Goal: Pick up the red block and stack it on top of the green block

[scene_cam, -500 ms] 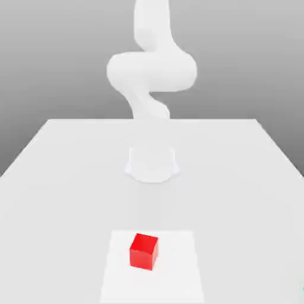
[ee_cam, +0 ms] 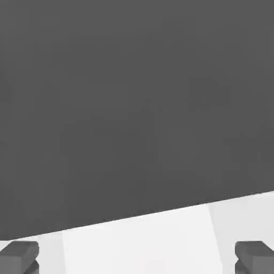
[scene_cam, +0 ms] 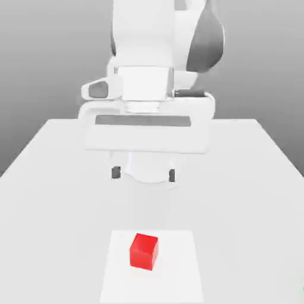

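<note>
A white robot arm's two-finger tool (scene_cam: 143,173) hangs above the plain white bench (scene_cam: 249,178), its dark fingertips (ee_cam: 19,256) spread wide apart and holding nothing. The small matte red cube (scene_cam: 143,251) sits on a paler square patch (scene_cam: 178,267) of the bench, nearer the camera, with open surface between them.

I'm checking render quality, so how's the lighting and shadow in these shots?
Exterior view: flat, even light, white table nearly shadowless, red block shaded darker on its top face. Hand view: dark grey backdrop, no glare, open end effector fingertips crisp.
</note>
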Robot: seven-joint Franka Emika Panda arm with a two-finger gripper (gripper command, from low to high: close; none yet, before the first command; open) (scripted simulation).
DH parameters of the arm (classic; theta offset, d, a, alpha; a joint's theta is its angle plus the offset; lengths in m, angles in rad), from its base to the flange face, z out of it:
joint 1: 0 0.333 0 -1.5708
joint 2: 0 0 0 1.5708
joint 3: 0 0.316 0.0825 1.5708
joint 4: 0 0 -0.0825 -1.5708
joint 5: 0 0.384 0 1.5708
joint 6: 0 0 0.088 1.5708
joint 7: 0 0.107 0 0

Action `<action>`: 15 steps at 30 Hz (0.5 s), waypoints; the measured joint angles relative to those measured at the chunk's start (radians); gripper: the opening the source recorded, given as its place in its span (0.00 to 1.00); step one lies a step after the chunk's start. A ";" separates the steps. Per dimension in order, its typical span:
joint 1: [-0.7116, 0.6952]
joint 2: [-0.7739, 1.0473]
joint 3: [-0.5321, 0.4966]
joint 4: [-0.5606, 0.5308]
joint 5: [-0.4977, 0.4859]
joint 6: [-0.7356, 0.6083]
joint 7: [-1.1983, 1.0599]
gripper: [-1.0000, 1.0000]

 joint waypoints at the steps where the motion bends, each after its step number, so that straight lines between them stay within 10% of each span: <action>1: -0.002 0.036 0.001 -0.019 -0.002 0.021 0.011 0.50; 11: -0.001 0.399 -0.014 -0.072 -0.029 0.287 0.073 0.50; 12: 0.000 0.419 -0.016 -0.069 -0.030 0.304 0.073 0.00; 15: 0.000 0.419 -0.015 -0.069 -0.031 0.304 0.074 0.00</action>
